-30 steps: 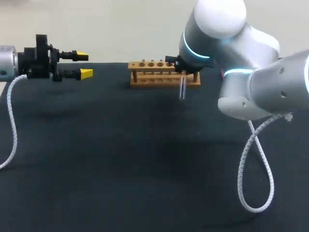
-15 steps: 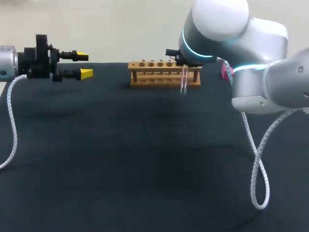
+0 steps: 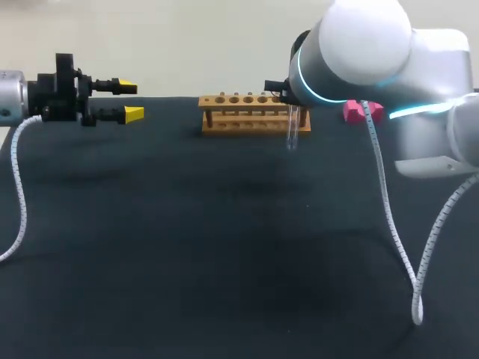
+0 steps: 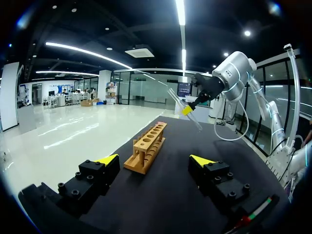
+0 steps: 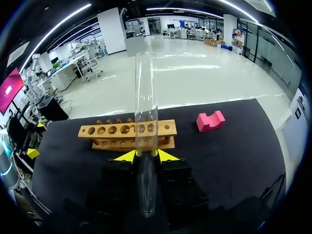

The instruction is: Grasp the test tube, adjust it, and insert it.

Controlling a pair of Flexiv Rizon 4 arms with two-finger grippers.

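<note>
A clear glass test tube [image 3: 292, 129] hangs almost upright in front of the right end of the wooden rack [image 3: 251, 112]. My right gripper [image 3: 288, 105], largely hidden behind its own wrist, is shut on the tube. In the right wrist view the tube [image 5: 146, 107] is pinched between the yellow tips of the right gripper [image 5: 146, 155], with the rack [image 5: 122, 130] and its row of holes ahead. My left gripper [image 3: 131, 101] stands open and empty at the far left, well away from the rack. From the left wrist, the open left gripper [image 4: 153, 161] faces the rack [image 4: 146, 146] and the tilted tube [image 4: 192, 119].
A pink block [image 3: 353, 112] lies to the right of the rack, also seen as the pink block [image 5: 210, 121] in the right wrist view. The black table [image 3: 224, 247] stretches wide in front of the rack. Coiled white cables hang from both arms.
My right arm has swung to the right, carrying the tube a little rightward along the rack's front and uncovering the pink block. The left arm has not moved.
</note>
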